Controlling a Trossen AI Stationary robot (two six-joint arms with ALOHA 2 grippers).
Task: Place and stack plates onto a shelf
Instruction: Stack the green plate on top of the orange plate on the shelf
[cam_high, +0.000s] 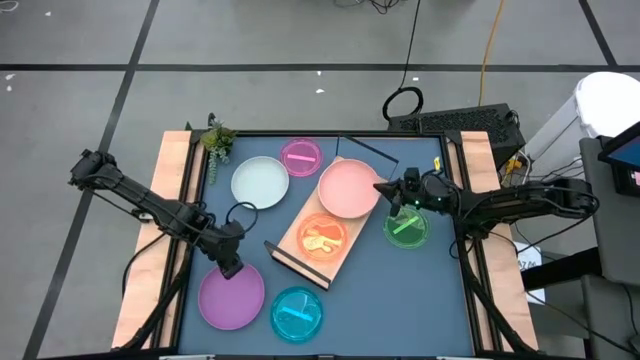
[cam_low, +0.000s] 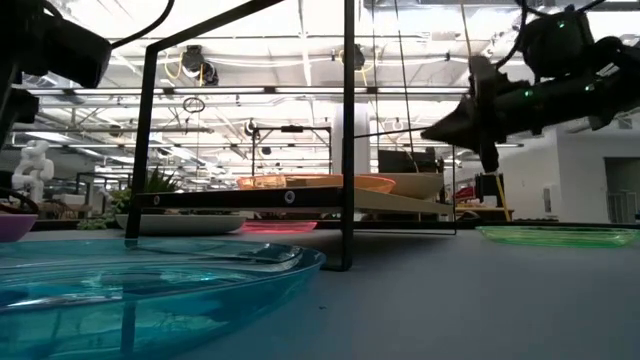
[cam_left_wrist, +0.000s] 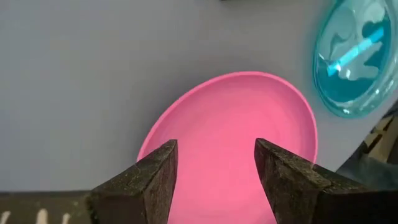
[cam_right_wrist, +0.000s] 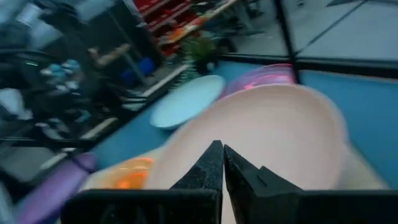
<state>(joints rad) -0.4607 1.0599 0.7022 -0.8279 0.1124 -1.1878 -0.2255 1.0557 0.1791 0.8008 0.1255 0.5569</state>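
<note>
The shelf (cam_high: 290, 238) lies slantwise mid-table and bears a salmon pink plate (cam_high: 348, 188) and a translucent orange plate (cam_high: 322, 237). On the table lie a purple plate (cam_high: 231, 297), a blue plate (cam_high: 297, 312), a green plate (cam_high: 407, 227), a pale blue-white plate (cam_high: 260, 182) and a translucent pink plate (cam_high: 301, 155). My left gripper (cam_high: 232, 268) stands open, pointing down over the purple plate (cam_left_wrist: 236, 143) at its far edge. My right gripper (cam_high: 383, 188) is shut and level at the salmon plate's right rim, raised above it in the low view (cam_low: 435, 130).
A small green plant (cam_high: 216, 140) stands at the far left corner. A black cable loop (cam_high: 240, 212) lies between the pale plate and my left arm. A black frame rims the table, with wooden strips at its left and right sides. Bare blue tabletop shows at the near right.
</note>
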